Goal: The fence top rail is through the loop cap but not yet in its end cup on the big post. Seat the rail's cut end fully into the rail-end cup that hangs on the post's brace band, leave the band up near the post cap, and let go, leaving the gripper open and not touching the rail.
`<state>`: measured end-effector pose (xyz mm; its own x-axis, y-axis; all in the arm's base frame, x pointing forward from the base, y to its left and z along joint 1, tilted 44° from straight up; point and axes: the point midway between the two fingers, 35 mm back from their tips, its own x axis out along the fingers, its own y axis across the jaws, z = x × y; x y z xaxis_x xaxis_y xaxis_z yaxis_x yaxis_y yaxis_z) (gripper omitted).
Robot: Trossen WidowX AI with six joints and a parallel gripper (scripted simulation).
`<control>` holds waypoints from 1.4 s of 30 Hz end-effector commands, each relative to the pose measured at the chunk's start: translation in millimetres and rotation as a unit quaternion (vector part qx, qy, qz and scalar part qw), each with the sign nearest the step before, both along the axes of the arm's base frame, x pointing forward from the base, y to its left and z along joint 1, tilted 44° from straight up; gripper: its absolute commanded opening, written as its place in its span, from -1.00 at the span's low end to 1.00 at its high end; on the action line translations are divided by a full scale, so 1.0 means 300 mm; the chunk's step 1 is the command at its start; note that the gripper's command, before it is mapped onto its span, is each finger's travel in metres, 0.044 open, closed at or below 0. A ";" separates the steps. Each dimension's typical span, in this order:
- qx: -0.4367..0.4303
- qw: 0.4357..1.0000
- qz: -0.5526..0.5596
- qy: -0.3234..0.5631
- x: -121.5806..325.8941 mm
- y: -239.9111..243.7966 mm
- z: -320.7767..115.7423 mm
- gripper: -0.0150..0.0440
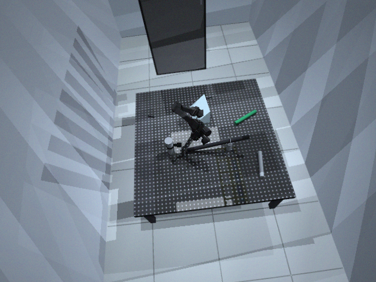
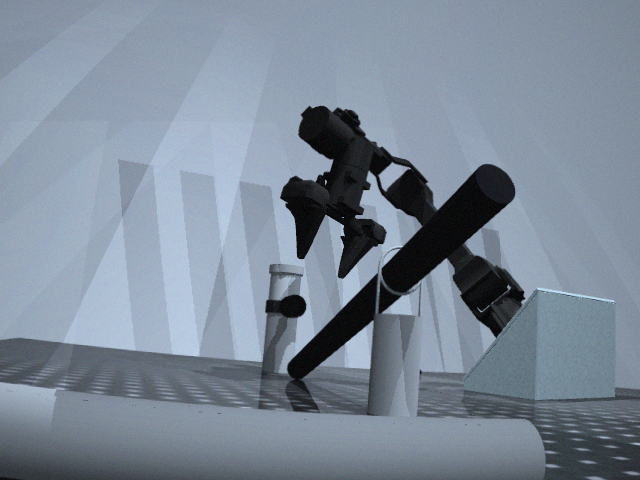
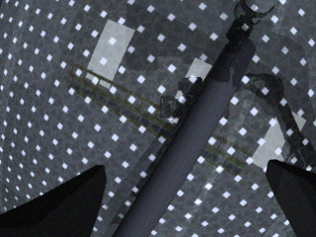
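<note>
- The claw [image 1: 204, 136] [image 2: 321, 267] [image 3: 189, 172] hangs spread and empty; lower it astride the rail [image 1: 217, 144] [image 2: 439, 242] [image 3: 185, 148], near its low end.
- Grip squarely, lift toward the cup [image 1: 178, 144] [image 2: 293, 305], nearer the worktop's left edge, top view.
- Spare the post [image 1: 168, 141] [image 2: 281, 335].

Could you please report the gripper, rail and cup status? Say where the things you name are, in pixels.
Gripper [image 1: 198, 144] [image 2: 321, 267] [image 3: 189, 172] open, empty. Rail [image 1: 218, 144] [image 2: 434, 242] [image 3: 190, 138] through loop, low end below cup [image 2: 293, 305], unseated. No obstruction evident.
</note>
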<state>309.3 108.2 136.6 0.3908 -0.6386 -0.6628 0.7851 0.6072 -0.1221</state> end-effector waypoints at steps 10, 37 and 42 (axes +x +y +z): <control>0.094 0.960 -0.245 -0.102 0.048 -0.032 -0.084 1.00; 0.093 0.960 -0.245 -0.103 0.085 -0.147 -0.210 1.00; 0.093 0.960 -0.245 -0.103 0.092 -0.163 -0.229 1.00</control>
